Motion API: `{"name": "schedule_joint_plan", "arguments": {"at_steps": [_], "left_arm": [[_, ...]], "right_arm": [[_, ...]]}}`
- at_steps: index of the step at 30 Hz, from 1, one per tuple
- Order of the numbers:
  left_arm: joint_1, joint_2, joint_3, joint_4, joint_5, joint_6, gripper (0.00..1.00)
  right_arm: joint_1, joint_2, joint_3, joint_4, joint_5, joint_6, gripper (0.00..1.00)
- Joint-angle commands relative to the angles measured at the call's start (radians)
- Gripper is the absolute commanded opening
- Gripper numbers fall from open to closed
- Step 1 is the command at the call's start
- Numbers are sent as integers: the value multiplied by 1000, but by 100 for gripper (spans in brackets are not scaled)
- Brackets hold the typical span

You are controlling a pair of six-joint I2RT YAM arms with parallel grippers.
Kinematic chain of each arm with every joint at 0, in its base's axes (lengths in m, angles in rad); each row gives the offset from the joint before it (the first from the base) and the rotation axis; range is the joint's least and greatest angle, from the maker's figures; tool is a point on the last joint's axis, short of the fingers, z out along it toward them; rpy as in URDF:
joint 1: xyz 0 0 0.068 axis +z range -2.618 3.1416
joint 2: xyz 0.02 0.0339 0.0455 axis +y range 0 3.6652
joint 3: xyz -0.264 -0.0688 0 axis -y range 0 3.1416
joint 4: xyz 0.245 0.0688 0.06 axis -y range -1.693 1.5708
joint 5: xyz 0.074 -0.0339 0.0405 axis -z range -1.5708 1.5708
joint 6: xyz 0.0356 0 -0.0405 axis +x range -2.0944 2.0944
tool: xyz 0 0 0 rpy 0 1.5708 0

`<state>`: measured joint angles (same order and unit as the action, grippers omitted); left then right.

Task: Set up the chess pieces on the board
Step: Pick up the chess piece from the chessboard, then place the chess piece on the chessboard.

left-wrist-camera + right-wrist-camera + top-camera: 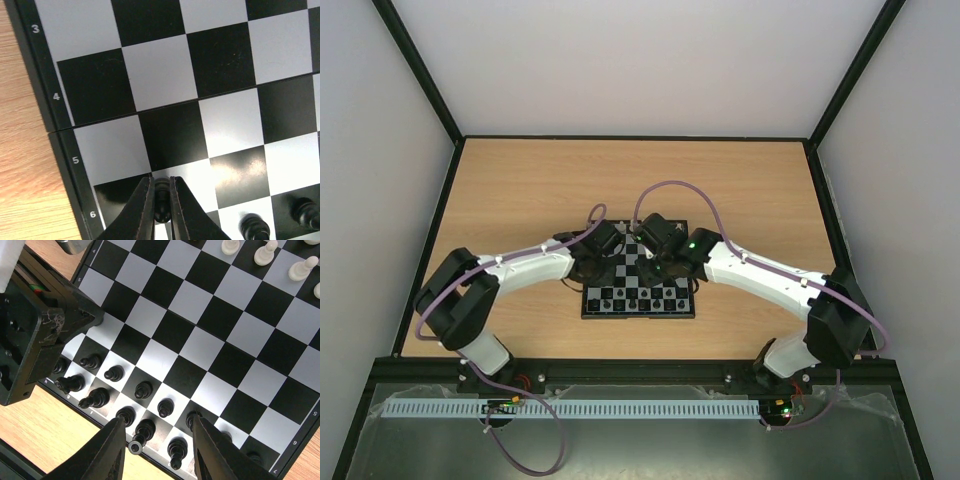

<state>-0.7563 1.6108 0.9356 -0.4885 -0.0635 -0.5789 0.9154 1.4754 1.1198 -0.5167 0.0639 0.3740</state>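
Note:
The board (638, 310) lies in the middle of the table, under both wrists. My left gripper (161, 192) is shut on a glossy black pawn (163, 200), held near the row 6 edge of the board (95, 85). Two more black pieces (255, 226) stand at the lower right of that view. My right gripper (157, 432) is open and empty above the black back rows (143, 389). Cream-white pieces (263, 254) stand at the far side. The left gripper's body (35, 340) shows at the left of the right wrist view.
Bare wooden table (520, 190) surrounds the board, with walls on three sides. The two arms (760, 275) converge over the board and nearly meet there.

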Motion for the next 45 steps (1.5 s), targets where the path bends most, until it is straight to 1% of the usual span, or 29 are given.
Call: {"name": "schedule_joint_plan", "arguments": {"at_steps": [1, 5, 12, 19, 37, 42, 45], "left_arm": [[-7, -43, 11, -60, -53, -13, 3], [-9, -91, -10, -102, -79, -31, 3], [-28, -138, -77, -101, -62, -70, 2], [-60, -132, -90, -79, -54, -98, 3], [-87, -110, -106, -72, -53, -125, 5], [-89, -99, -114, -67, -58, -130, 6], [-89, -97, -115, -68, -67, -131, 9]], "right_arm": [[-5, -21, -11, -10, -6, 0, 38], [-5, -20, -12, -9, -10, -1, 38], [-5, -12, -11, -7, -25, -1, 38], [-5, -7, -9, -7, -30, -2, 38], [-6, -10, -18, -7, -39, -3, 37], [-6, -13, -20, -7, -38, -2, 37], [-5, -13, -22, -6, -43, -2, 37]]}}
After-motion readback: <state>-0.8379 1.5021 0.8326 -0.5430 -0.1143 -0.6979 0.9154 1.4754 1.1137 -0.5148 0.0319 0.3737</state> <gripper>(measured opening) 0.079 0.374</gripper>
